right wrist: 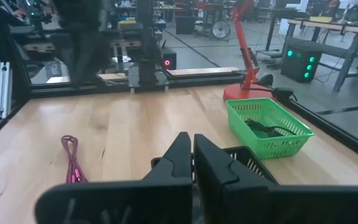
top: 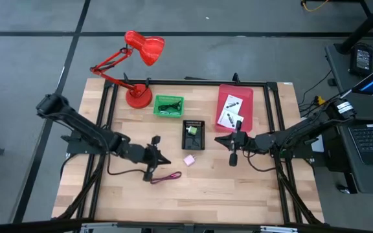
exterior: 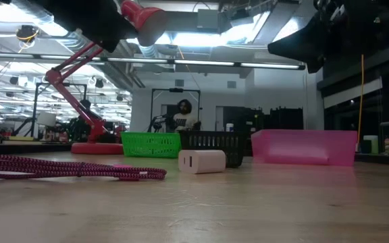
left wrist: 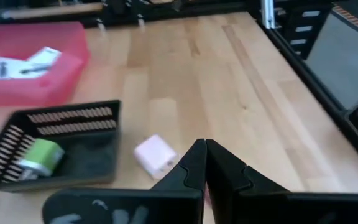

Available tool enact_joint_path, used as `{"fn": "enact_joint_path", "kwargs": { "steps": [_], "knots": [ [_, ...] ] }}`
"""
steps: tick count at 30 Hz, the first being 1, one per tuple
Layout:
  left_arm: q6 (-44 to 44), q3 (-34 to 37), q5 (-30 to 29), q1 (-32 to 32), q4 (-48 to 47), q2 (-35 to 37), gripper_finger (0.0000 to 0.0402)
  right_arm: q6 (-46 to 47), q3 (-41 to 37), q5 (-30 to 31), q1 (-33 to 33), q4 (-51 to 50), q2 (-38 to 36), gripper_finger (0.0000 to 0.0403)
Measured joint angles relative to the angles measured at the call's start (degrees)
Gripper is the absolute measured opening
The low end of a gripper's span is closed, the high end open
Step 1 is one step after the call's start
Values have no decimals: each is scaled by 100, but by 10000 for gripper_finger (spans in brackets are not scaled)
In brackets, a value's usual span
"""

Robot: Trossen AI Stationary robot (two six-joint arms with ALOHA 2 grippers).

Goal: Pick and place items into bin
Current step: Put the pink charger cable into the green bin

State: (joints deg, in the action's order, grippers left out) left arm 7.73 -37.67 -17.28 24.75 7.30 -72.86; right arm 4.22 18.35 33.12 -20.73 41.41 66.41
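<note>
My left gripper (top: 155,155) (left wrist: 202,149) is shut and empty, hovering left of the pink cube (top: 189,160) (left wrist: 155,154) (exterior: 202,160). The maroon cord (top: 164,177) (right wrist: 72,158) (exterior: 59,167) lies on the table near it. My right gripper (top: 234,145) (right wrist: 193,146) is shut and empty, to the right of the black basket (top: 193,134) (left wrist: 55,140), which holds a green-white piece (left wrist: 41,157). Two white packets (top: 230,111) (left wrist: 23,62) lie in the pink bin (top: 245,97) (exterior: 304,146). A black cord (right wrist: 263,129) lies in the green basket (top: 168,105).
The red desk lamp (top: 138,71) (right wrist: 244,62) stands at the table's far left beside the green basket. A black frame (top: 274,123) runs along the table's edges. Bare wood lies along the near side (top: 199,194). A person (exterior: 183,115) sits in the room beyond.
</note>
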Motion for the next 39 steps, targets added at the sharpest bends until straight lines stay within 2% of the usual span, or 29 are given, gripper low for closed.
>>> {"fn": "enact_joint_path", "kwargs": {
  "steps": [5, 15, 21, 34, 39],
  "knots": [
    [623, -360, -252, 286, -441, -298, 3, -1, 0, 0, 0, -2, 0, 3],
    [1785, -1353, -332, 699, -2295, -971, 3, -17, 0, 2, 2, -9, 0, 3],
    [2222, -1772, -289, 849, -2679, -1482, 3, -19, 0, 3, 2, -12, 0, 3],
    [2462, -1842, -308, 737, -3354, -1703, 5, -1, 0, 4, 2, 0, 0, 3],
    [2491, -1842, -271, 683, -3401, -1703, 27, 1, 0, 4, 4, 3, 0, 3]
  ]
}}
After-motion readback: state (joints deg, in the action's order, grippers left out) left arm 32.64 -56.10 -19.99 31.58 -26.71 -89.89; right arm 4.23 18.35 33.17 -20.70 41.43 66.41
